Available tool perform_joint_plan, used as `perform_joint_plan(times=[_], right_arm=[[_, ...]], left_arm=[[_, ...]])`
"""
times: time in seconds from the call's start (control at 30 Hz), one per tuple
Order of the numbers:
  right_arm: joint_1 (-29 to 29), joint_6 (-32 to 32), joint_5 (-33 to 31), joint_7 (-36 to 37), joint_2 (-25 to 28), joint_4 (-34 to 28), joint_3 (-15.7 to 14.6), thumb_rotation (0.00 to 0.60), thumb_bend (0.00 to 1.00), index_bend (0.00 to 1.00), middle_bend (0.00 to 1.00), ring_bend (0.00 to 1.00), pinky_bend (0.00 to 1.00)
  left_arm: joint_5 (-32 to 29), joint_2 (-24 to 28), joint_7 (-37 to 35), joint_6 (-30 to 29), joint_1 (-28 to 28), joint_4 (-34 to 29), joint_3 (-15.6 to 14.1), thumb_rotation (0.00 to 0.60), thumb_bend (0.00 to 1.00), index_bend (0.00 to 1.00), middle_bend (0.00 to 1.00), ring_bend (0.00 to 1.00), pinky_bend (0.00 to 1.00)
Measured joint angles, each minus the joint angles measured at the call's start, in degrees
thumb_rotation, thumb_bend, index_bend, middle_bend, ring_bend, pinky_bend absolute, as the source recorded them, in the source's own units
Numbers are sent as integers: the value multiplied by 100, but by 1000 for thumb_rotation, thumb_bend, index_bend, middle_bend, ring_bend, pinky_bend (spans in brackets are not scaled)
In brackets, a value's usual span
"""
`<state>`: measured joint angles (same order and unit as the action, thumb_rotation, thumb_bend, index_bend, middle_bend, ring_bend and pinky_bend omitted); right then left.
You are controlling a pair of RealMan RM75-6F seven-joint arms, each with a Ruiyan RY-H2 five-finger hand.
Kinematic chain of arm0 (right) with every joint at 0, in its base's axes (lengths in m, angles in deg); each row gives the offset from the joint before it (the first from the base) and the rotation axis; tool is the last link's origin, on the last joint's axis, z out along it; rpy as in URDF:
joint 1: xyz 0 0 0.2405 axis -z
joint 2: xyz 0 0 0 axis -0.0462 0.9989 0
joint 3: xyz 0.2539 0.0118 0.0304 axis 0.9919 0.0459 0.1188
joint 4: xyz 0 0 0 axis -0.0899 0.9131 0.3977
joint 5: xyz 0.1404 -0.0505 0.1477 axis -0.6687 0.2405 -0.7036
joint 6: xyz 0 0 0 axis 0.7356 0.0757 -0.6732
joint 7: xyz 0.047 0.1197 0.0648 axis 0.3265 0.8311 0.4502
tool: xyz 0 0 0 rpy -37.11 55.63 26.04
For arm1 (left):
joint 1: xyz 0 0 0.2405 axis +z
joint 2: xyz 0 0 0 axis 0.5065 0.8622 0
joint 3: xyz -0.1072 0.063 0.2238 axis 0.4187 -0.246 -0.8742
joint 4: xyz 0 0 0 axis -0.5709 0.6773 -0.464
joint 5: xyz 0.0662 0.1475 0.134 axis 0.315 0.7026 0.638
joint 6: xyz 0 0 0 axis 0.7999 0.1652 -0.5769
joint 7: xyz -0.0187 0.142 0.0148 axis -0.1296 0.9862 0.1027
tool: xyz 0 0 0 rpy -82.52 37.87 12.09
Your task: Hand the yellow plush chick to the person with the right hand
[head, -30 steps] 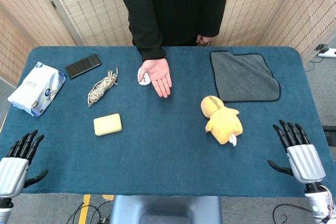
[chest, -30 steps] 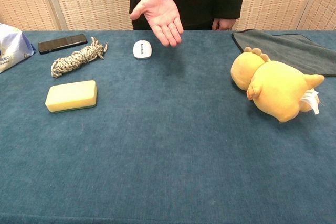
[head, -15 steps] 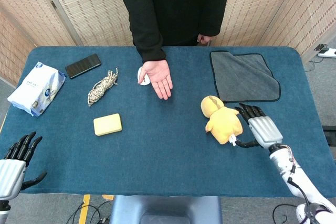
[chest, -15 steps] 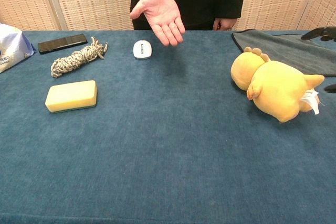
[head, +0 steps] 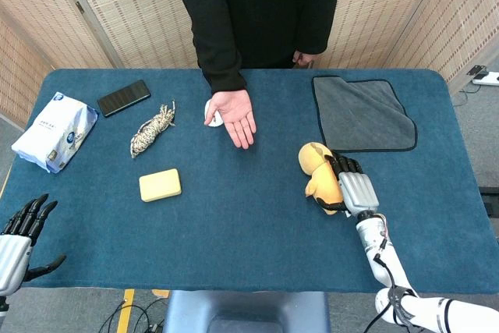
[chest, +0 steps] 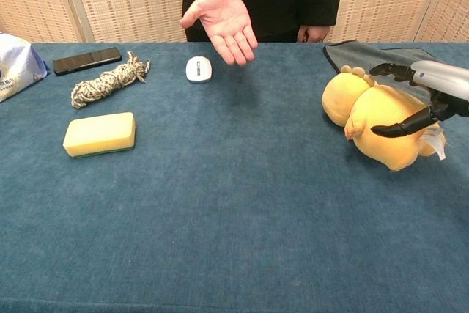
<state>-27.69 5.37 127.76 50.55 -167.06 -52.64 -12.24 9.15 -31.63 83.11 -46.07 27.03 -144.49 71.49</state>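
On the blue table (chest: 234, 210) the yellow plush chick (chest: 377, 126) lies on its side at the right, just in front of a grey cloth (chest: 410, 64). The right hand (chest: 425, 97) lies over the chick's back with fingers spread, a dark finger across its body and another above it. The person's open palm (chest: 223, 23) hangs above the table near a white mouse (chest: 198, 68). A yellow sponge (chest: 99, 134), a rope bundle (chest: 110, 82), a black phone (chest: 86, 60) and a white packet (chest: 15, 67) lie on the left.

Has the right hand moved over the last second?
Yes. The right hand has come left from the table's right side, reaching the plush chick.
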Motion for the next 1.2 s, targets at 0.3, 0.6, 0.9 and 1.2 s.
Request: perform_joint_plan(times=[0.3,0.6,0.9,1.2], right_arm=[[98,-402,-130,-291,-523,719,-25,600,239,0,87,79,255],[20,-32,-106,214,-991,1560,88,600,399,345,463,466,711],[97,-707,887,794,-1030,1420,245,600,502,599,667,674,821],[24,-1134,1283,446,-363,-161,716,600,500,601,665,675,824]], left_arm=[[-35,102,-194,-22,33,-14,-10,600,222,0,0,0,177],[-38,132,-344,-60,41,11,8,600,222,0,0,0,177],[6,110,-298,-62,38,29,0,600,222,0,0,0,177],[-11,80,-168,-46,47,-6,2,600,222,0,0,0,177]])
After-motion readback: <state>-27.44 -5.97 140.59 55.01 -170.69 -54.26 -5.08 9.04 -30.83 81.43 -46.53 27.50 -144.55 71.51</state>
